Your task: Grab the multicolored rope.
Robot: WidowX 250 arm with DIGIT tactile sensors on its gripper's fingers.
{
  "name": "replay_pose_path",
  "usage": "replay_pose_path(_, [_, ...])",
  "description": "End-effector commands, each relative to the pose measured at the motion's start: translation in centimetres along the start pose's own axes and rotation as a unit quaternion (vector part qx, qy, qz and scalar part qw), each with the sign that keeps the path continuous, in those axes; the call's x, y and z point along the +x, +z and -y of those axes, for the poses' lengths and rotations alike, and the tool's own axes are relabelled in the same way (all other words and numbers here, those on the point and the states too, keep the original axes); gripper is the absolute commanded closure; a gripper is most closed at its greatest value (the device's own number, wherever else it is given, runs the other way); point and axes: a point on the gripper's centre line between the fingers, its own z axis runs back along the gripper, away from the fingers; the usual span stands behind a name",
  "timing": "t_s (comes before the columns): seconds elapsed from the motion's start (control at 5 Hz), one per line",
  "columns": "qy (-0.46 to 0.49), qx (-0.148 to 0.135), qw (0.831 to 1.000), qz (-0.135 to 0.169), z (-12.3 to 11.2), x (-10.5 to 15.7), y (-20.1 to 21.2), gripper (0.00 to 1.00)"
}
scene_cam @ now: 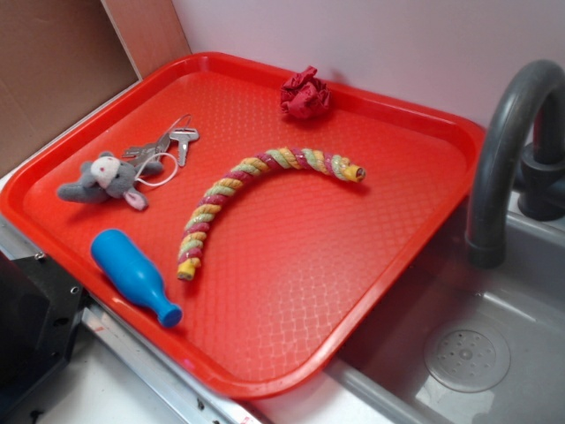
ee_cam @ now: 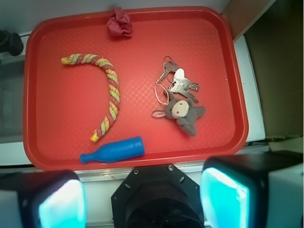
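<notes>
Gripper: the gripper [ee_cam: 142, 199] shows only in the wrist view, its two pale fingers [ee_cam: 59, 204] set wide apart at the bottom of the frame with nothing between them. It hangs off the tray, just outside the long edge nearest the robot, and well above it.

Rope position: the multicolored rope [ee_cam: 112, 88] lies flat on the red tray [ee_cam: 42, 156], in the half of the tray toward the sink [scene_cam: 494, 353], apart from everything else.

Rope axis: it is bent like a hook. One end lies near the tray edge closest to the gripper, just beyond the blue bottle [ee_cam: 114, 150]; the long leg runs straight away from the gripper, then curves toward the sink-side edge.

Direction from tool: ahead of the gripper and somewhat to the left as the wrist camera shows it.

Finger line against rope: the fingers stand side by side along the near edge, so they already sit across the long leg, which I judge favourable for a pinch there.

Neighbours: the bottle lies across the approach, close to the rope's near end. The plush mouse [ee_cam: 183, 113] and keys [ee_cam: 178, 81] sit to the other side. The crumpled red paper [ee_cam: 119, 23] rests by the far edge.
</notes>
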Motion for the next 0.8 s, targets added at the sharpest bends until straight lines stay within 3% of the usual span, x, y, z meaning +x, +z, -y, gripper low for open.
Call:
replay_pose_path(0.0, [0.000,0.000,1.000,0.000,0.0,0.0,0.0,0.00])
replay_pose_path(0.2, [0.012,0.004,1.000,0.025,0.8,1.1,-0.8,0.00])
replay_pose_path(0.6, [0.023,0.011,0.999,0.021,2.6,4.6,-5.4,0.00])
